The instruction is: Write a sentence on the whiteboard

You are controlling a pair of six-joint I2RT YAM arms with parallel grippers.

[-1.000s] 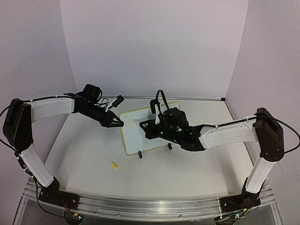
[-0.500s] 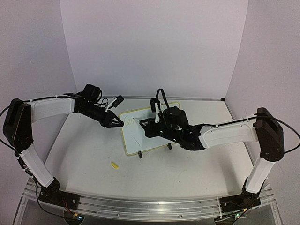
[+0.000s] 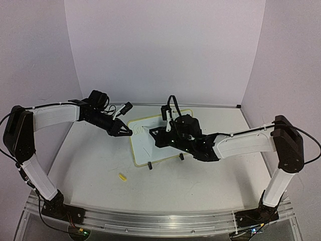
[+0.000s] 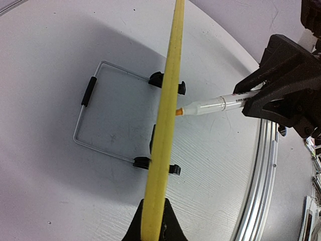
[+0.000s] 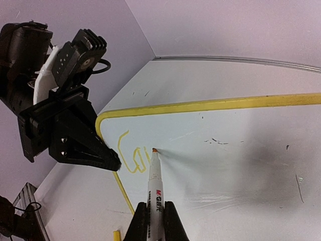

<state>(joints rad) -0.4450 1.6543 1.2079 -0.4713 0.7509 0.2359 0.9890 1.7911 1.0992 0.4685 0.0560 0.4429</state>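
Observation:
The whiteboard (image 3: 146, 148) leans on its stand in the middle of the table, pale yellow frame around a white face (image 5: 235, 150). My left gripper (image 3: 128, 132) is shut on the board's left frame edge, seen edge-on in the left wrist view (image 4: 168, 115). My right gripper (image 5: 154, 218) is shut on a white marker (image 5: 154, 183), whose orange tip touches the board face. A few yellow cursive strokes of the sentence (image 5: 131, 156) sit near the board's top left corner, just left of the tip. The marker also shows in the left wrist view (image 4: 213, 104).
A small yellow marker cap (image 3: 122, 176) lies on the table in front of the board's left side. Behind the board are its wire stand (image 4: 88, 116) and black clip feet (image 4: 141, 161). The table's metal front rail (image 4: 261, 191) runs along the near edge.
My right gripper has shifted slightly across the board face with the marker. My left gripper holds the frame in the same place.

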